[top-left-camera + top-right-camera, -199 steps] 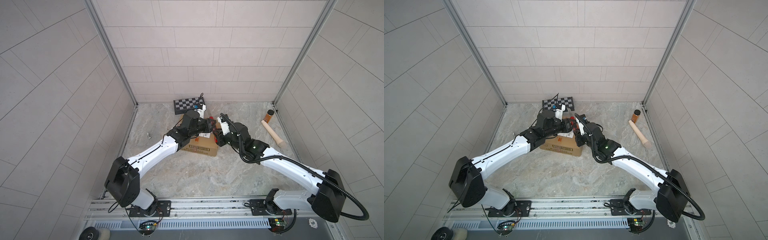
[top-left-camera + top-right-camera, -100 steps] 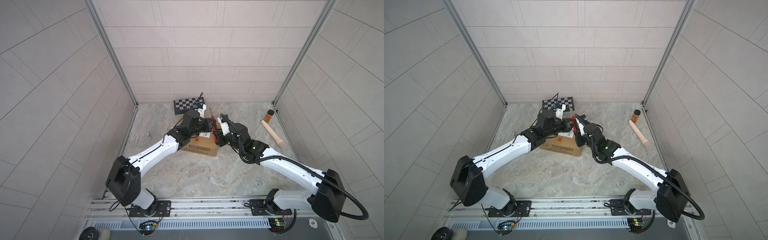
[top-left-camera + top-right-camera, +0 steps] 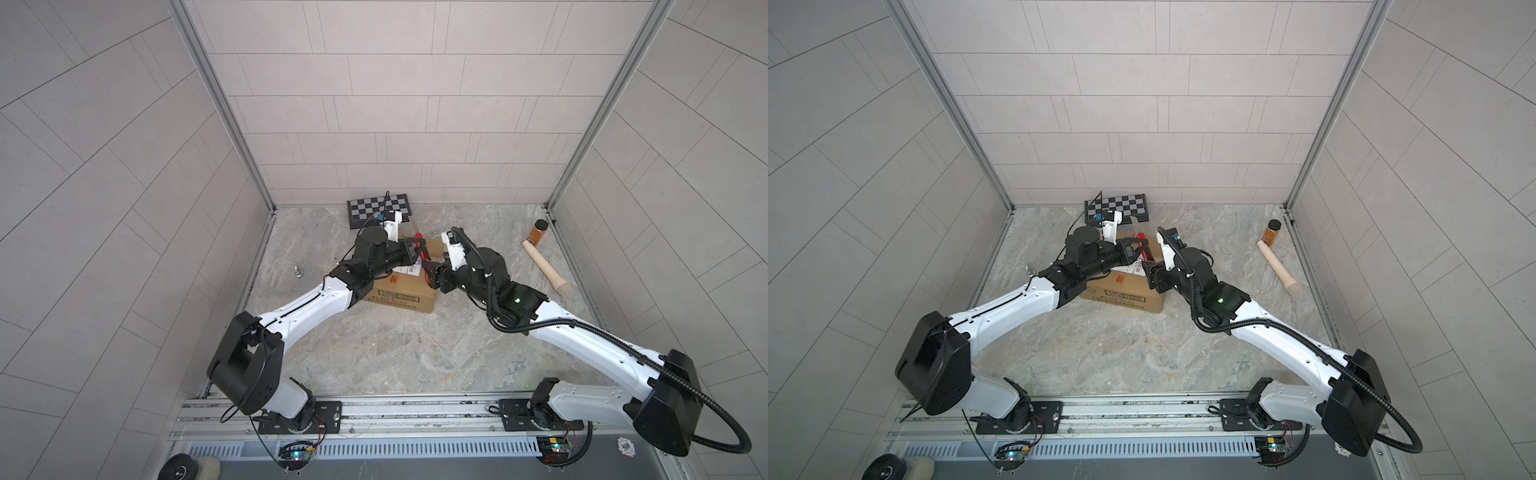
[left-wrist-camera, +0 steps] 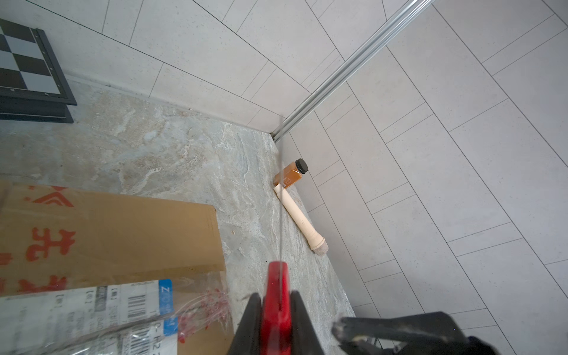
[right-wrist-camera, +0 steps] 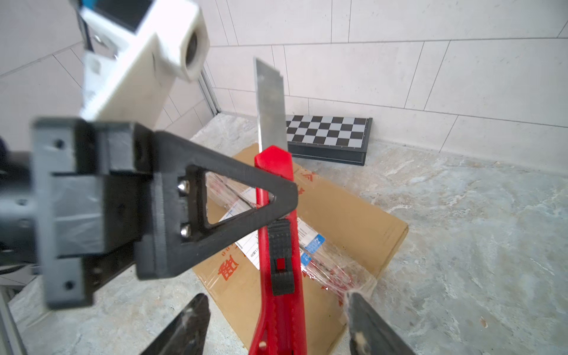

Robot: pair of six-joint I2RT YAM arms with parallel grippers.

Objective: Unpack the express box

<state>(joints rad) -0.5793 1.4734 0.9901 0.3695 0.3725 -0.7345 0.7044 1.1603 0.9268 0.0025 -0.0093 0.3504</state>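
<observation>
The express box point(image 3: 401, 291) point(image 3: 1125, 296) is a brown carton with red characters, a white label and crumpled clear tape, lying on the stone floor between my arms. My left gripper point(image 3: 415, 250) point(image 4: 275, 297) is shut on a red utility knife point(image 5: 278, 246) point(image 4: 275, 285) above the box's top. The knife's steel blade point(image 5: 270, 107) is out and points toward the back wall. My right gripper point(image 3: 432, 279) point(image 5: 275, 296) is open. Its fingers point(image 5: 187, 322) stand on either side of the knife's rear handle without touching it. In the right wrist view the box point(image 5: 344, 212) lies beneath the knife.
A flat checkered board case point(image 3: 378, 210) lies by the back wall behind the box. An amber bottle point(image 3: 539, 232) and a pale wooden stick point(image 3: 545, 268) lie by the right wall. A small metal piece point(image 3: 297, 271) sits near the left wall.
My right gripper's jaws have spread apart off the knife handle. The left gripper has closed on the knife and holds it alone. Both arms have stayed over the box.
</observation>
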